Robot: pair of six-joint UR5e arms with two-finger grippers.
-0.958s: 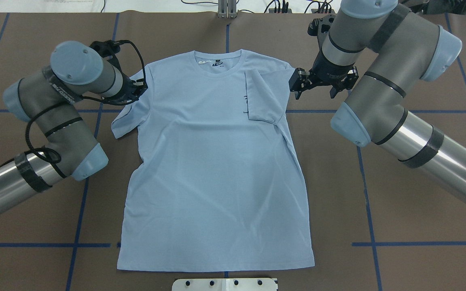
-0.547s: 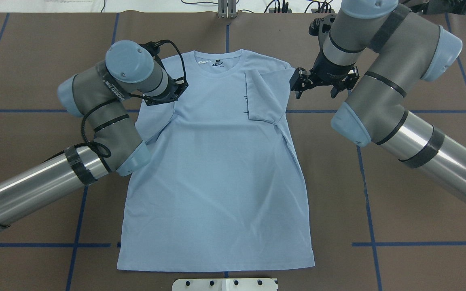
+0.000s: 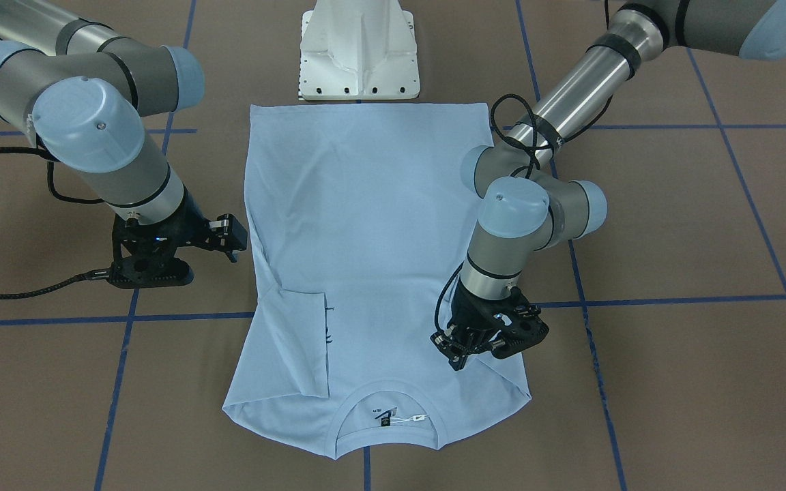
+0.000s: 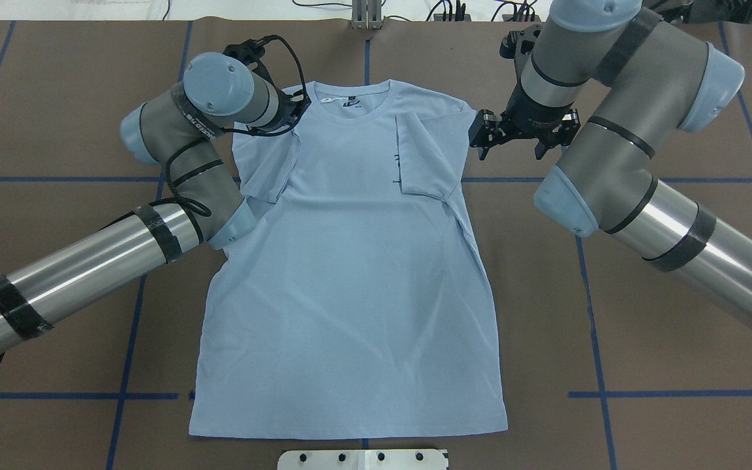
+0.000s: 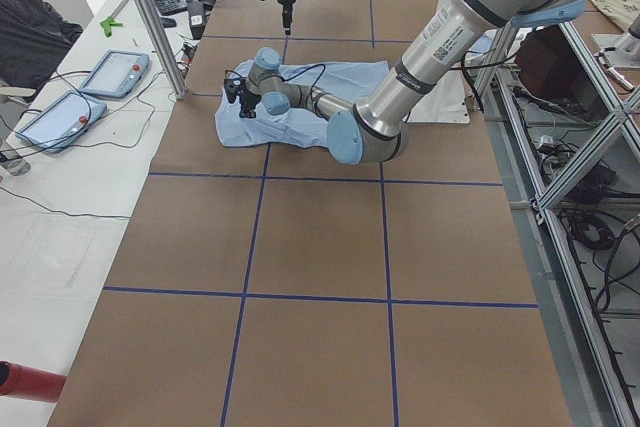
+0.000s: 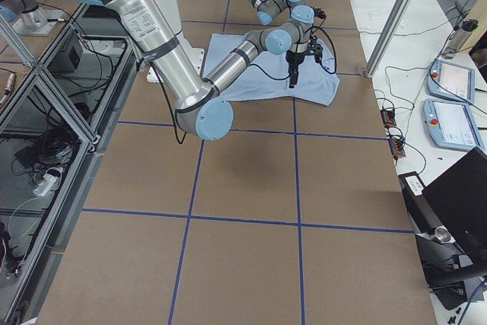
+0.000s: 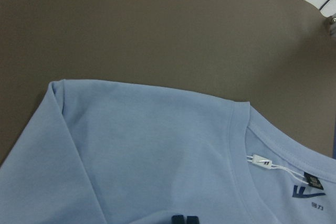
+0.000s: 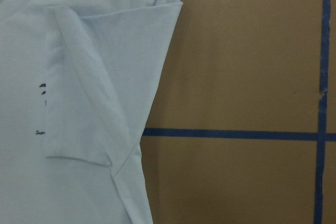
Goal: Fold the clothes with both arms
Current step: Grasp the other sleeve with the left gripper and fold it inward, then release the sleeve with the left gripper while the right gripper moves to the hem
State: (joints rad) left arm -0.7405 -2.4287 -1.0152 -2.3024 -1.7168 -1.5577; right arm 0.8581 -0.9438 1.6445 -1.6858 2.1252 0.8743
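The pale blue T-shirt (image 4: 350,274) lies flat on the brown table, collar (image 4: 352,104) at the far edge, neck label and white tag (image 7: 262,162) showing. Its view-right sleeve (image 4: 425,156) is folded in over the chest print. The view-left sleeve (image 4: 265,170) is drawn inward over the shoulder. My left gripper (image 4: 296,112) (image 3: 460,356) is over that shoulder beside the collar; the left wrist view shows it (image 7: 185,220) shut on a fold of shirt fabric. My right gripper (image 4: 508,151) hovers just off the shirt's other shoulder, open and holding nothing.
The white pedestal base (image 4: 363,459) (image 3: 359,54) stands at the shirt's hem. Blue tape lines (image 4: 676,394) cross the brown table. Cables (image 4: 454,10) lie along the far edge. Two tablets (image 5: 100,72) rest on a white side bench.
My left arm has swung inward and toward the collar, pulling the view-left sleeve from flat on the table over onto the shirt. The right arm has barely moved.
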